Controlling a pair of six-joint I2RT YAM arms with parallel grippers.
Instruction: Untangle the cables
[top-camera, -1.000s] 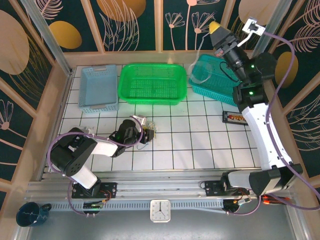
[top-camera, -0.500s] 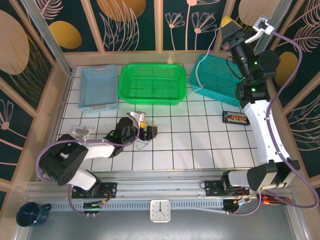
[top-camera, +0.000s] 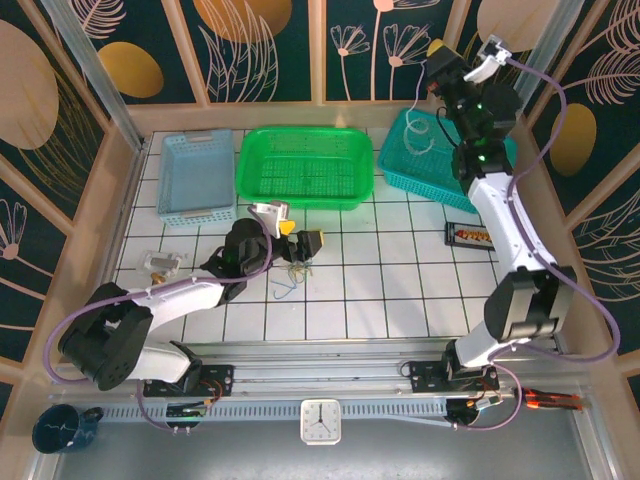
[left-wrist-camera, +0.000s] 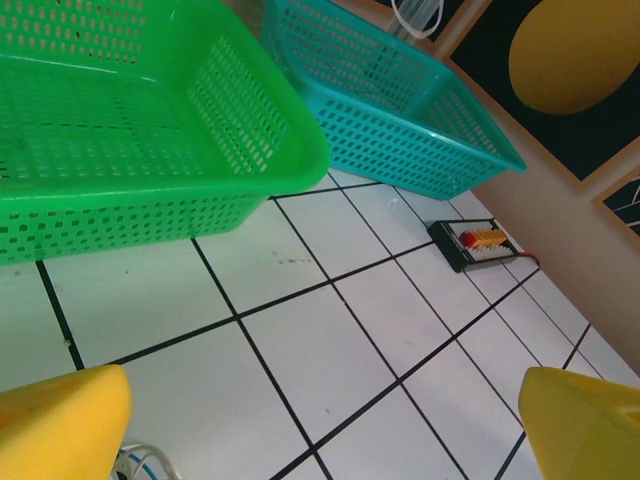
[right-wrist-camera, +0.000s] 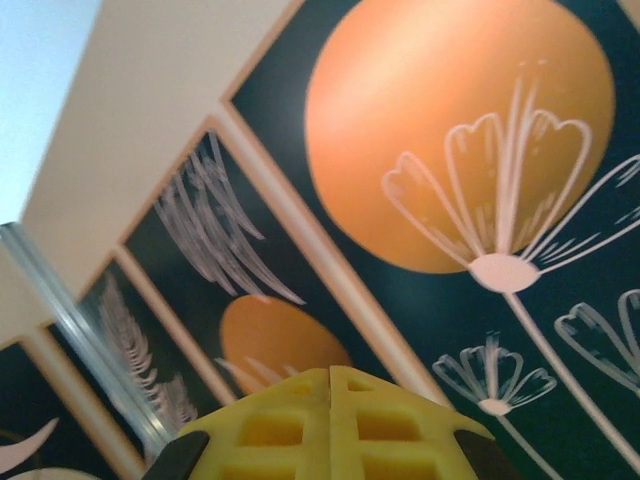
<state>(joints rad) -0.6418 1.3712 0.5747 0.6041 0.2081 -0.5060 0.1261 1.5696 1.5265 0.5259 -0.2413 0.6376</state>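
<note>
A small clump of cables (top-camera: 292, 272), tan-gold and dark, lies loose on a white tile. My left gripper (top-camera: 300, 236) hovers just above and behind it, open wide, nothing between its yellow fingers (left-wrist-camera: 62, 420). A bit of pale wire (left-wrist-camera: 140, 462) peeks in by the left finger in the left wrist view. High at the back right, my right gripper (top-camera: 437, 55) is shut. A whitish cable (top-camera: 419, 128) hangs from its tip in loops over the teal basket (top-camera: 400, 165); the same whitish cable (left-wrist-camera: 415, 14) dangles above that basket (left-wrist-camera: 400, 130) in the left wrist view. The right wrist view shows pads (right-wrist-camera: 280, 425) pressed together, the wire hidden.
Along the back stand a light blue basket (top-camera: 197, 175) and a green basket (top-camera: 305, 190). A small black box (top-camera: 472, 235) with red and yellow parts lies at the right. A small pale object (top-camera: 160, 262) sits by the left arm. Wooden walls ring the table.
My left gripper has opened wide and shifted right and up, leaving the clump on the tile. The right arm turned its wrist a little, the whitish cable hanging over the teal basket.
</note>
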